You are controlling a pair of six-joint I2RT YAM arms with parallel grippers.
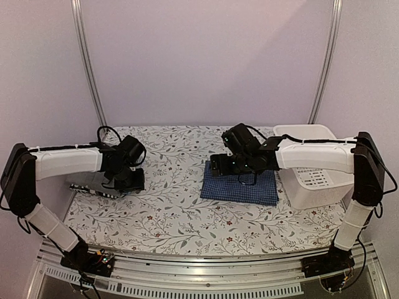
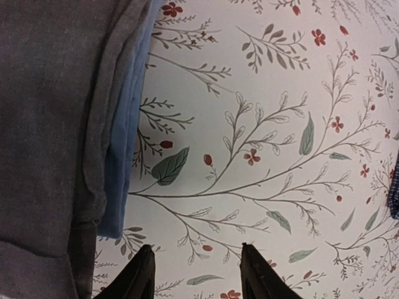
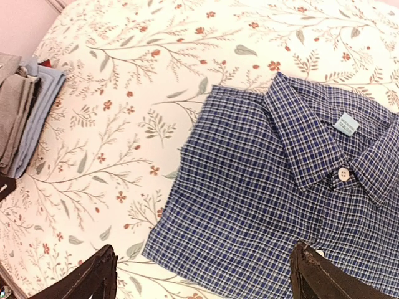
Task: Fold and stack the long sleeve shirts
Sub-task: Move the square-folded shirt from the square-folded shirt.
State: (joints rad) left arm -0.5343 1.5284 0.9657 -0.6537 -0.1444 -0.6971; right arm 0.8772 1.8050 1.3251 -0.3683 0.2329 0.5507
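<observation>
The left arm (image 1: 68, 161) and right arm (image 1: 312, 156), closest to the overhead lens, reach in from 7 and 5 o'clock over the floral table (image 1: 162, 215). A white basket (image 1: 312, 187) sits at the table's 3 o'clock edge. Just beside it, toward the centre, lies the dark blue check shirt (image 1: 240, 185), folded into a rectangle, its collar (image 3: 299, 137) and 2 white buttons (image 3: 342, 174) facing up. At 9 o'clock rests the stack of folded shirts (image 1: 93, 185), grey over light blue. The right gripper (image 3: 204, 249) hovers over the check shirt, jaws spread wide with nothing between them. The left gripper (image 2: 196, 246), jaws partly apart and empty, hangs over bare table just off the stack's 3 o'clock edge

Likely risk: the check shirt probably has to cross to the stack, and a pinch catching only its top layer would let the fold fall open. A sideways move by the left gripper could drag the stack askew
</observation>
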